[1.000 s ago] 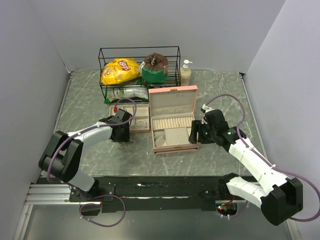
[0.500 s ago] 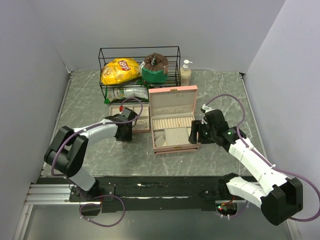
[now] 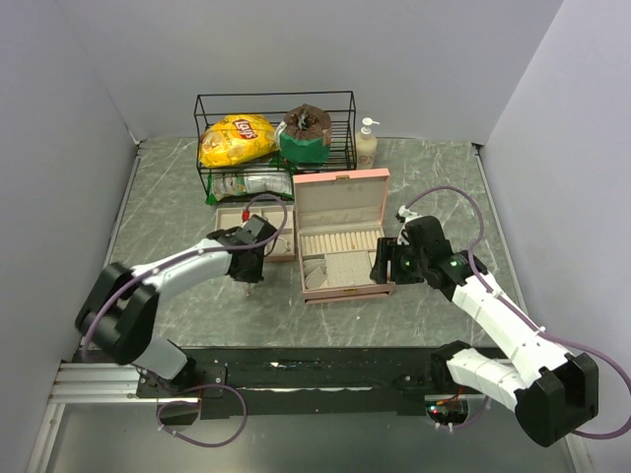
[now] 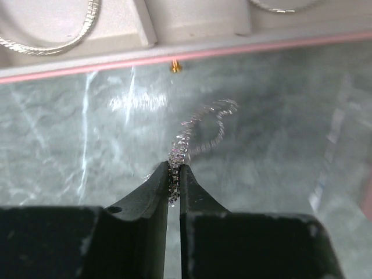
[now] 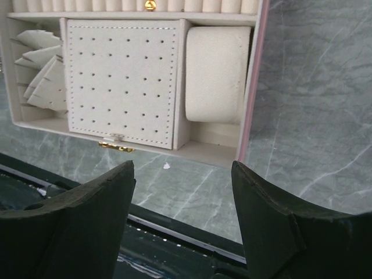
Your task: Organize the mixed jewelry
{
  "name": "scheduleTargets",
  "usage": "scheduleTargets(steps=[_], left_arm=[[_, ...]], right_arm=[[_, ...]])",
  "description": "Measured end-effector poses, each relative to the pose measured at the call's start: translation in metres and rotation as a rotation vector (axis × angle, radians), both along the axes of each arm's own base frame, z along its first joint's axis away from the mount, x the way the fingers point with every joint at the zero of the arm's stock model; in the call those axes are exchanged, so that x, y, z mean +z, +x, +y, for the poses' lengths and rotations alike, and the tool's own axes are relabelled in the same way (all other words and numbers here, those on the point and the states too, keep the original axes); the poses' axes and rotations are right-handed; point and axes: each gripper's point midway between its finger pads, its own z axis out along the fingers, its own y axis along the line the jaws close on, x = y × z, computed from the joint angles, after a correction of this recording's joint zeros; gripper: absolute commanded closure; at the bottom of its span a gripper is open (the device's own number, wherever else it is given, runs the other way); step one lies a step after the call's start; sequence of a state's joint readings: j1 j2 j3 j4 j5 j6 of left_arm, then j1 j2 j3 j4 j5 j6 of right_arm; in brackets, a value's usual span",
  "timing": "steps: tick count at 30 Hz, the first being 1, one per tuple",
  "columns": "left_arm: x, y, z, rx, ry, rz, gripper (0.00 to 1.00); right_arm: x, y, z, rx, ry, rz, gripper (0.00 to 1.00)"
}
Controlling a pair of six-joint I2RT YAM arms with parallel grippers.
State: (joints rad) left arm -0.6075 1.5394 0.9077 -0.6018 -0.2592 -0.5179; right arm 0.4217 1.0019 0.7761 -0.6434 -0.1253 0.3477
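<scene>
Pinches a silver chain (image 4: 185, 131) between the nearly closed tips of the left end effector (image 4: 174, 171), with its loose end trailing onto the grey marbled counter (image 4: 279, 145) just in front of the beige compartment tray (image 4: 192, 23), where a silver hoop (image 4: 52, 47) lies. Holds the right end effector (image 5: 183, 168) wide apart, gripping nothing, above the front edge of the open pink jewelry box (image 5: 256, 87).

The chain (image 4: 185, 129) glitters silver, the table (image 3: 434, 177) is marbled grey-green veined with white, the box (image 3: 341, 192) is pink outside and cream within, its square panel (image 5: 122, 81) dotted with rows of pinholes, and the chip bag (image 3: 237, 139) is bright yellow in a black wire basket (image 3: 274, 96).
</scene>
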Motion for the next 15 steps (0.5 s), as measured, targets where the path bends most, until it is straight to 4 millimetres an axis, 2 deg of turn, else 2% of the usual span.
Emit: scheduleTargets(steps=[2,6,10,15], left_arm=[[0.018,-0.001,-0.003,-0.007,-0.034,-0.037,0.99],[0.069,0.009,-0.016,-0.02,-0.146,-0.152,0.99],[0.117,0.015,-0.035,-0.058,-0.27,-0.24,0.99],[0.174,0.011,-0.065,-0.149,-0.433,-0.305,0.99]], right_arm=[[0.004,-0.001,0.003,0.005,0.023,-0.005,0.25],[0.017,-0.004,0.014,0.02,0.107,-0.036,0.25],[0.026,-0.007,0.027,0.04,0.202,-0.058,0.25],[0.034,-0.011,0.041,0.055,0.307,-0.065,0.25]])
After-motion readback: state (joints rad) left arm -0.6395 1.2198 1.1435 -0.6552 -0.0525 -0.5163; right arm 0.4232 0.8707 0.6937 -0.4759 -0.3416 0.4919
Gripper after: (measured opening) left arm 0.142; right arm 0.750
